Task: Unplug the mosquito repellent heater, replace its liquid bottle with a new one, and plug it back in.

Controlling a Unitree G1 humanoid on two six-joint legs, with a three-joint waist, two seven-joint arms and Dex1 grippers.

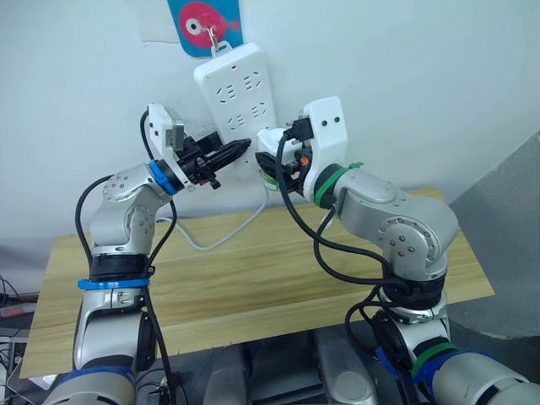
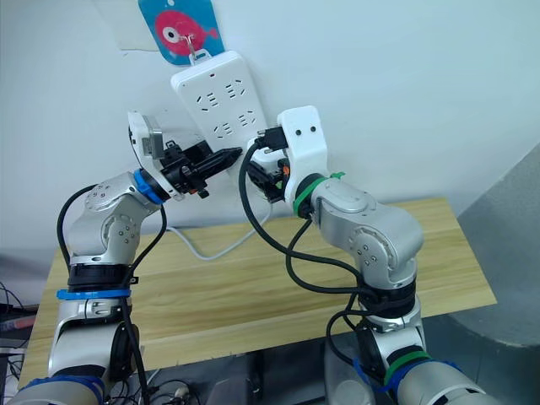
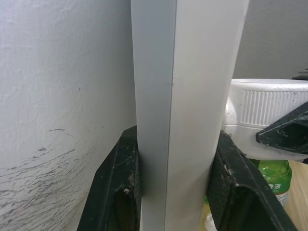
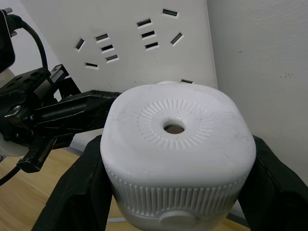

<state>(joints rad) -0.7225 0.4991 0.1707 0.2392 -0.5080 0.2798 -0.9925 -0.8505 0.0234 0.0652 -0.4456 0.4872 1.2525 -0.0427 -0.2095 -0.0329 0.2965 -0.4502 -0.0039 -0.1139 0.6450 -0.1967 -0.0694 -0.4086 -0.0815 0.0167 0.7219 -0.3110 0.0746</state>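
Mosquito repellent heater (image 4: 178, 154) sits squeezed between the right hand's (image 1: 283, 164) two black fingers, right by the bottom of the white power strip (image 1: 236, 97) on the wall. The left hand (image 2: 226, 157) pinches the strip's thin edge. Its green liquid bottle (image 3: 275, 177) hangs under the heater, above the tabletop (image 1: 253, 278).
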